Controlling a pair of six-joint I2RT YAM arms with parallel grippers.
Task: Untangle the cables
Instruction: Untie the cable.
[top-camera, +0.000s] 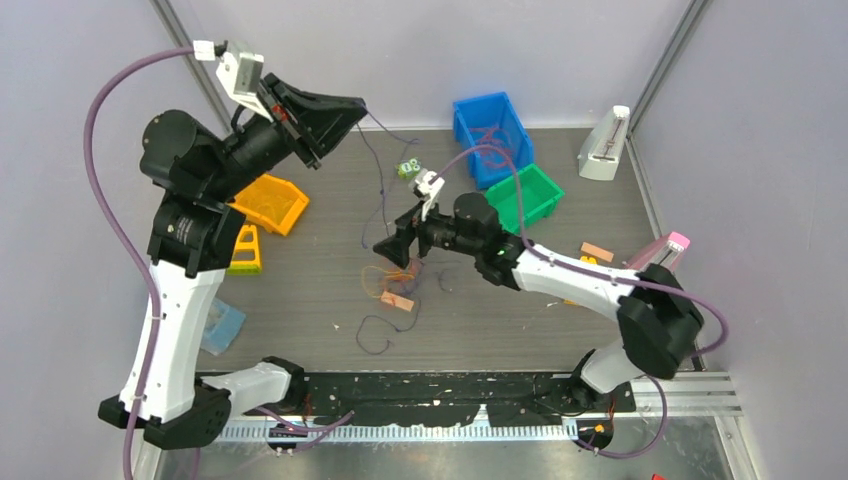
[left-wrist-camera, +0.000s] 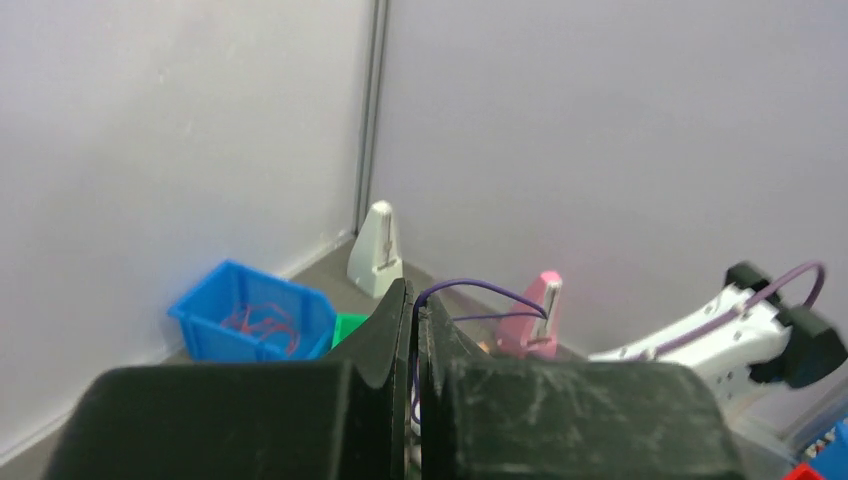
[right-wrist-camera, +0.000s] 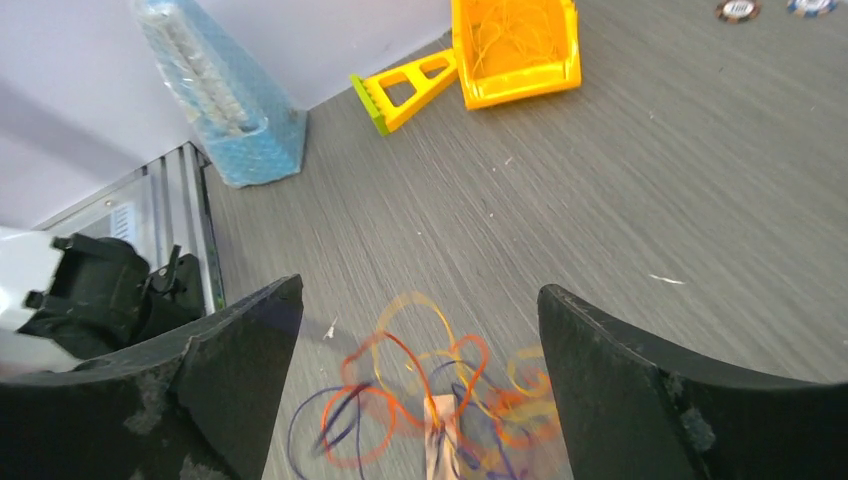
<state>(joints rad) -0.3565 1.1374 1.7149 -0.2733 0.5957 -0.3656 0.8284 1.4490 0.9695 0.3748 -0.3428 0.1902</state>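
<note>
A tangle of orange, yellow and purple cables (top-camera: 393, 285) lies mid-table around a small tan tag (top-camera: 398, 300). My left gripper (top-camera: 355, 108) is raised high at the back left, shut on one thin purple cable (top-camera: 381, 170) that hangs from its tip clear of the tangle. In the left wrist view that purple cable (left-wrist-camera: 480, 288) loops out from between the closed fingers of the left gripper (left-wrist-camera: 413, 295). My right gripper (top-camera: 388, 248) moves well above the tangle, open. In the right wrist view the looped cables (right-wrist-camera: 450, 385) lie below the wide-apart jaws of the right gripper (right-wrist-camera: 418, 292), untouched.
A blue bin (top-camera: 490, 135) holding red wires and a green bin (top-camera: 530, 195) stand at the back right. An orange bin (top-camera: 270, 203) and a yellow stand (top-camera: 246, 250) are at the left. A white wedge (top-camera: 604, 145), a pink wedge (top-camera: 665, 250) and a blue packet (top-camera: 222, 325) sit near the edges.
</note>
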